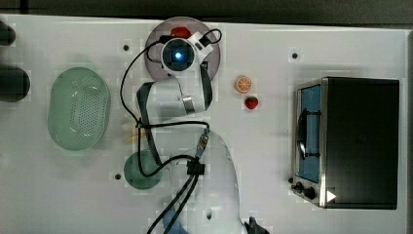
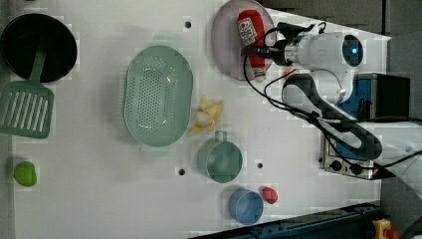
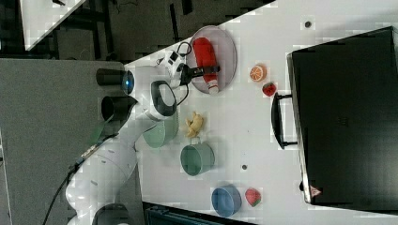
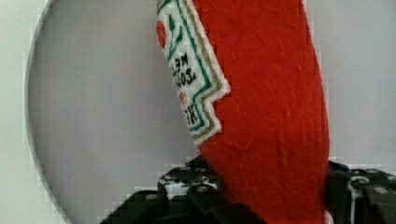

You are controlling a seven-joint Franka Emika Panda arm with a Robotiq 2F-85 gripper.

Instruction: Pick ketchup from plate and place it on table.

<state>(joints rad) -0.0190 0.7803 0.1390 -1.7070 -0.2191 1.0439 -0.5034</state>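
Note:
The ketchup (image 2: 247,27) is a red soft bottle with a white label, lying on the pale lilac plate (image 2: 226,45) at the far edge of the white table (image 1: 272,146). My gripper (image 2: 256,50) reaches over the plate and is shut on the ketchup around its middle. In the wrist view the ketchup (image 4: 266,116) sits between the two black fingers (image 4: 187,191), with the plate (image 4: 102,116) behind it. In the right view the gripper (image 3: 206,71) crosses the ketchup (image 3: 205,54) on the plate (image 3: 227,47). From the top, the wrist covers most of the ketchup (image 1: 180,32).
A mint-green colander (image 1: 78,108) lies at the top view's left. A toaster oven (image 1: 350,141) stands at the top view's right. An orange slice (image 1: 243,84) and a strawberry (image 1: 251,103) lie near the plate. A green cup (image 2: 220,159), a banana (image 2: 206,117) and a blue bowl (image 2: 246,205) stand further off.

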